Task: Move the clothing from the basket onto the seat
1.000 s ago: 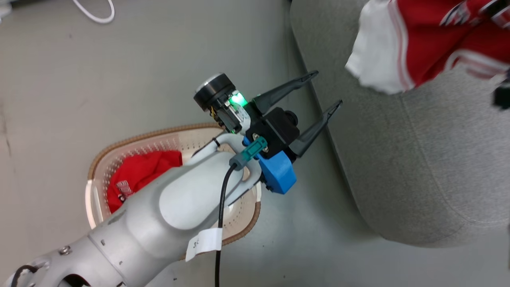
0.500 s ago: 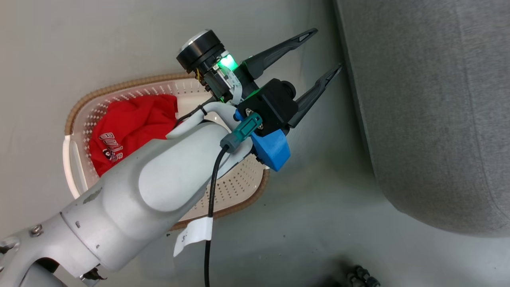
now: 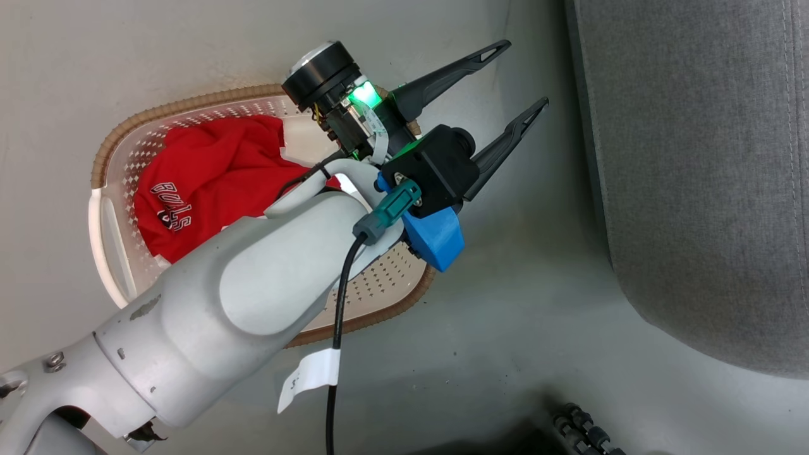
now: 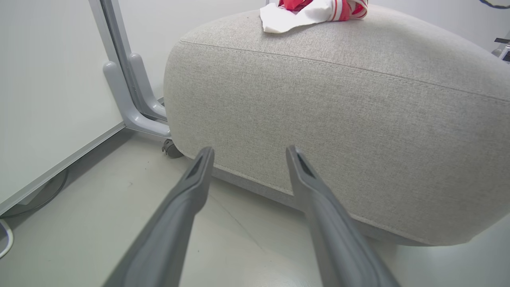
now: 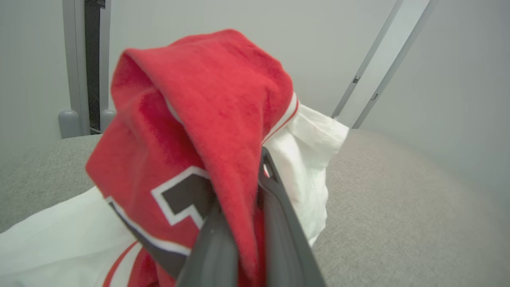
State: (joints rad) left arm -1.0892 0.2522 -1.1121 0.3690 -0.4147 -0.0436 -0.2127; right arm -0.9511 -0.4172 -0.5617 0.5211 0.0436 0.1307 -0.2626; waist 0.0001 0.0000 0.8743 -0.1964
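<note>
The left fingers are spread wide apart with nothing between them, poised above the grey floor in the gap between the basket and the seat. In the left wrist view those same open left fingers point at the seat's rounded side, just above its bottom seam. The basket stands on the floor near the seat but apart from it, and a crumpled red jersey with white lettering lies inside it, partly hidden by the left forearm. The right fingers are pinched nearly closed on a fold of another red jersey with a black, white-edged number. It drapes over the fingers, and white fabric hangs with it down to the seat's grey top. The left wrist view also shows a bundle of red-and-white clothing resting on the top of the seat.
</note>
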